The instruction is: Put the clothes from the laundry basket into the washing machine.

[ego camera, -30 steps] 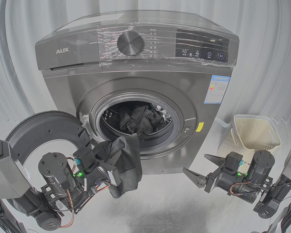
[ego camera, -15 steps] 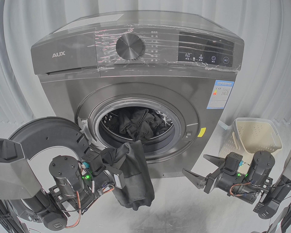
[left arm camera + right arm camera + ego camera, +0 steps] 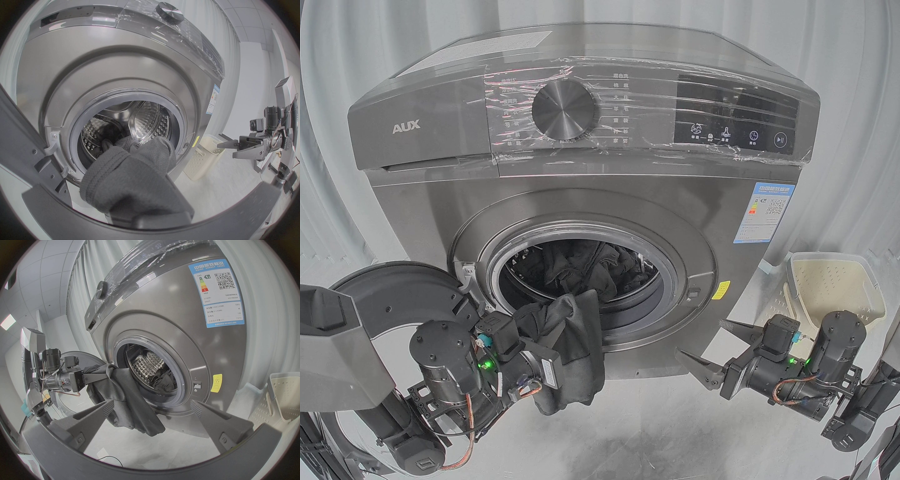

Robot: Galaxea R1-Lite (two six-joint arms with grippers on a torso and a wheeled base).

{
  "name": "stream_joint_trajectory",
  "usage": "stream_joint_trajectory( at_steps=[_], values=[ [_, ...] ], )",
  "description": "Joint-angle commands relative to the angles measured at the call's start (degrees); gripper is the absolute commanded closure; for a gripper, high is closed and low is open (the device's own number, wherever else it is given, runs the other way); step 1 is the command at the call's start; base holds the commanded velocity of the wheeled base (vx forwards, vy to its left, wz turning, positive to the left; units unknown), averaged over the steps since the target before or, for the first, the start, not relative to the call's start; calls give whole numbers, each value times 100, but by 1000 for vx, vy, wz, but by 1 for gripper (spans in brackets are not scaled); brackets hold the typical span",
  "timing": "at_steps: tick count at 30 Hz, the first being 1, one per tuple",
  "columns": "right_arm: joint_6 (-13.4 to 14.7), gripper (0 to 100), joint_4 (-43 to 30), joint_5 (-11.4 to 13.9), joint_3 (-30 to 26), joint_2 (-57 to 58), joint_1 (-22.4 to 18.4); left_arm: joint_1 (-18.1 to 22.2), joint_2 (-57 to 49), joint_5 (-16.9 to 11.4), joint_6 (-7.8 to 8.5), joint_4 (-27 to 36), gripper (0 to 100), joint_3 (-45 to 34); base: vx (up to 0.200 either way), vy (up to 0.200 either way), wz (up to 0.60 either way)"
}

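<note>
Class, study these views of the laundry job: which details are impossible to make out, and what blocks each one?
1. Laundry basket floor: head view, the right arm covers its near part; leftover clothes cannot be ruled out.
2. Clothes in the drum: head view, the dark garment hides the pile's lower front.
3. Open door window: head view, the left arm covers part.

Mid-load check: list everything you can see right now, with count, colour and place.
washing machine: one, grey, straight ahead
door: one, grey, swung open to the robot's left
clothes: a heap, dark, inside the drum
dark garment: one, hanging from the left pincer at the opening's lower edge
laundry basket: one, cream, floor right of the machine
curtain: white, behind the machine
left pincer: shut on the dark garment
right pincer: open, low, beside the basket
</note>
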State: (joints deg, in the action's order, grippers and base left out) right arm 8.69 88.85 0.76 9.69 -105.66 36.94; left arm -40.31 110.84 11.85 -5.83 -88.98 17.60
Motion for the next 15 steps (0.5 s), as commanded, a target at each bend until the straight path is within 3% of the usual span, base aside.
stream_joint_trajectory(
  at_steps=[1,9,12,15],
  values=[
    [1,0,1,4,-11,-16,6,-20,87,10,3,-5,100,24,0,0,0],
    [1,0,1,4,-20,-16,15,-20,140,10,-24,-5,100,24,0,0,0],
    [1,0,1,12,-20,-16,24,-12,149,10,-33,-5,100,50,200,0,0],
    [1,0,1,12,-20,-16,24,-20,158,10,-41,-5,100,50,0,0,0]
  ],
)
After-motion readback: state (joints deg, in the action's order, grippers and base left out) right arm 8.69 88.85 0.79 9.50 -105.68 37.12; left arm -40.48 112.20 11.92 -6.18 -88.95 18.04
